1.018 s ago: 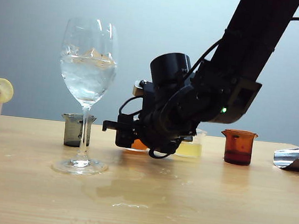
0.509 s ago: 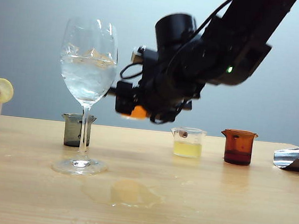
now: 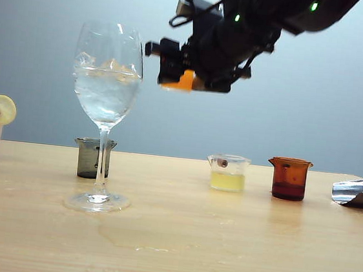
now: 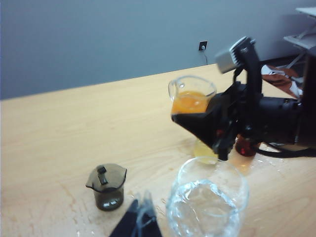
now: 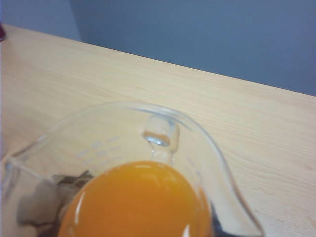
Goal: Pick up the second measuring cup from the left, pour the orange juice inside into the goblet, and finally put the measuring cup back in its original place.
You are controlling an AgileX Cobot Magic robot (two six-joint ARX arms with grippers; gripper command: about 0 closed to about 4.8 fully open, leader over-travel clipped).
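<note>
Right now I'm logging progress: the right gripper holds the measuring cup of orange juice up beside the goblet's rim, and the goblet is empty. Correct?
Not quite. The right gripper does hold the measuring cup of orange juice up beside the rim, but the goblet is not empty: the exterior view shows clear liquid with ice in its bowl.

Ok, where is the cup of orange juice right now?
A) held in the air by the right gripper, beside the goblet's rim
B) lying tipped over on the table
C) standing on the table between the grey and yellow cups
A: the right gripper holds the second measuring cup, with orange juice inside, in the air beside the goblet rim.
</note>
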